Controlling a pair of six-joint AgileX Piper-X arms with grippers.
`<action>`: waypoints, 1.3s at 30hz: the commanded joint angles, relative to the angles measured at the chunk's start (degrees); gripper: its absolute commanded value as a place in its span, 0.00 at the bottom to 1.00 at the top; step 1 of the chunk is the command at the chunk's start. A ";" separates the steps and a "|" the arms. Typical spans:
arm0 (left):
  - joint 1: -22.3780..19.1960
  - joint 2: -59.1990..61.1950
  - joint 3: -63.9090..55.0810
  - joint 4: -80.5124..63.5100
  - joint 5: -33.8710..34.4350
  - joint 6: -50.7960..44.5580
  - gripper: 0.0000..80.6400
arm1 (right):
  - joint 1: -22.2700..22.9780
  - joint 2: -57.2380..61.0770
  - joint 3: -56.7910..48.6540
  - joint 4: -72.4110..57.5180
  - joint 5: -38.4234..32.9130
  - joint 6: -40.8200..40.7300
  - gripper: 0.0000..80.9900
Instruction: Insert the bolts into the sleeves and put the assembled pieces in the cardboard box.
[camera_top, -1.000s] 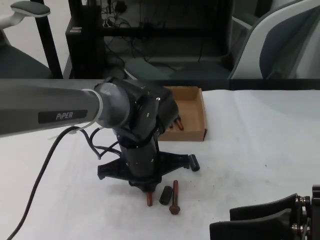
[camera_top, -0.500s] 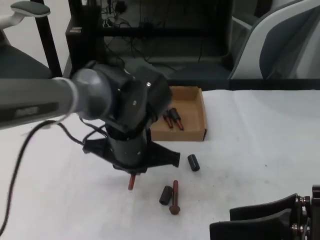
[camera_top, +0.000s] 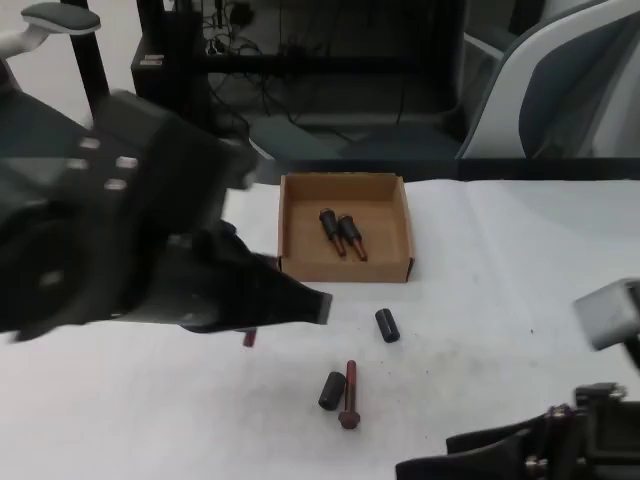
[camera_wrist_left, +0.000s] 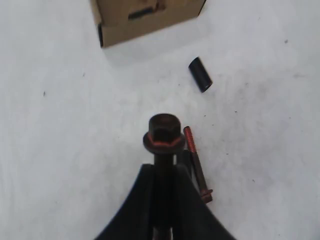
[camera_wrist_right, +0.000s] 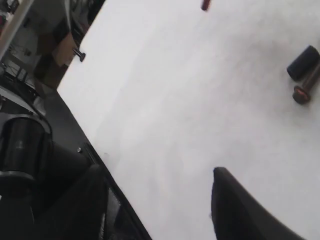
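Bolt (camera_wrist_left: 163, 135) in left gripper (camera_wrist_left: 162, 172) over bare bench (camera_wrist_left: 60, 125), box (camera_wrist_left: 120, 27) apart.

High view is sitting behind both arms, looking forward and down over the bench (camera_top: 500, 260), far enough back to be taking in the cardboard box (camera_top: 345, 268) and the room beyond. Left wrist view is looking down close over the bench, past the left gripper (camera_wrist_left: 164, 167) and its held bolt (camera_wrist_left: 163, 135). It is sharing the box corner, lone sleeve (camera_wrist_left: 200, 74) and loose bolt (camera_wrist_left: 196, 162) with the high view. Right wrist view is looking low and tilted across the bench between the right gripper (camera_wrist_right: 157, 170) fingers, which are spread. It is sharing the loose bolt and second sleeve (camera_wrist_right: 303, 62) with the high view.
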 joint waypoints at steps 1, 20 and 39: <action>-0.01 -6.26 1.29 -1.12 1.45 3.42 0.02 | -0.11 3.53 -0.83 -0.05 -0.08 0.63 0.77; -0.01 -29.62 3.11 12.29 7.22 13.10 0.02 | -4.89 25.20 -11.88 -0.05 4.18 6.52 0.77; 1.28 -41.87 7.18 22.59 -0.45 10.93 0.02 | -14.72 46.54 -27.81 8.18 8.19 -10.14 0.77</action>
